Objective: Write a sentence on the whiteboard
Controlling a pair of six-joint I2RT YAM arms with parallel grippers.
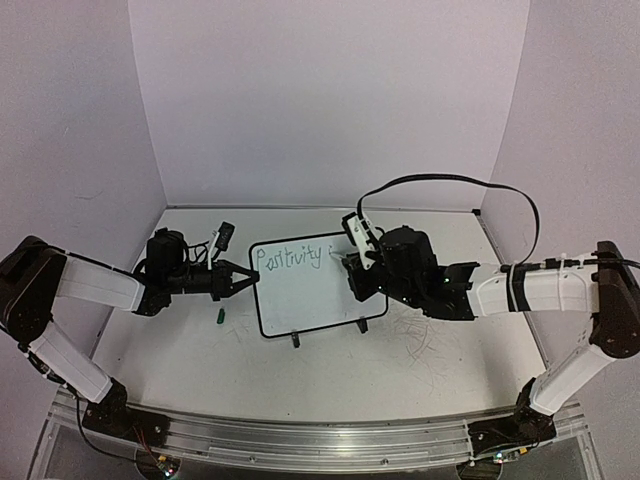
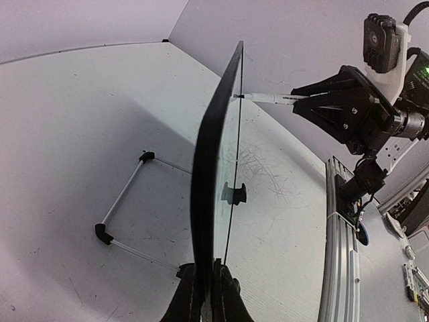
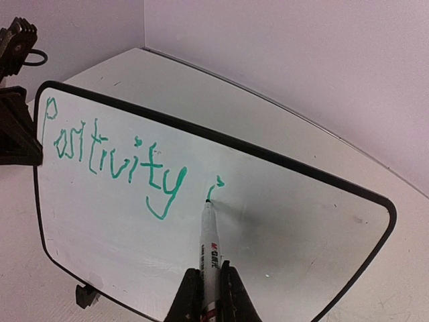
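The whiteboard (image 1: pixel 315 295) stands tilted on its wire stand (image 2: pixel 124 201) mid-table. My left gripper (image 1: pixel 250 277) is shut on its left edge, and the left wrist view shows the board (image 2: pixel 206 168) edge-on between the jaws of that gripper (image 2: pixel 206 265). My right gripper (image 3: pixel 209 270) is shut on a white marker (image 3: pixel 210 241) whose tip touches the board (image 3: pixel 301 228). The sentence (image 3: pixel 114 161) reads "Positivity" in green, followed by a short fresh stroke with a dot just above the tip. The top view shows the writing (image 1: pixel 290 259) along the board's upper part and the right gripper (image 1: pixel 357 268) at its right.
A small green cap (image 1: pixel 220 316) lies on the table left of the board. Grey scribble marks (image 1: pixel 415 335) cover the tabletop to the right. Lilac walls close in the back and sides. An aluminium rail (image 1: pixel 320 440) runs along the near edge.
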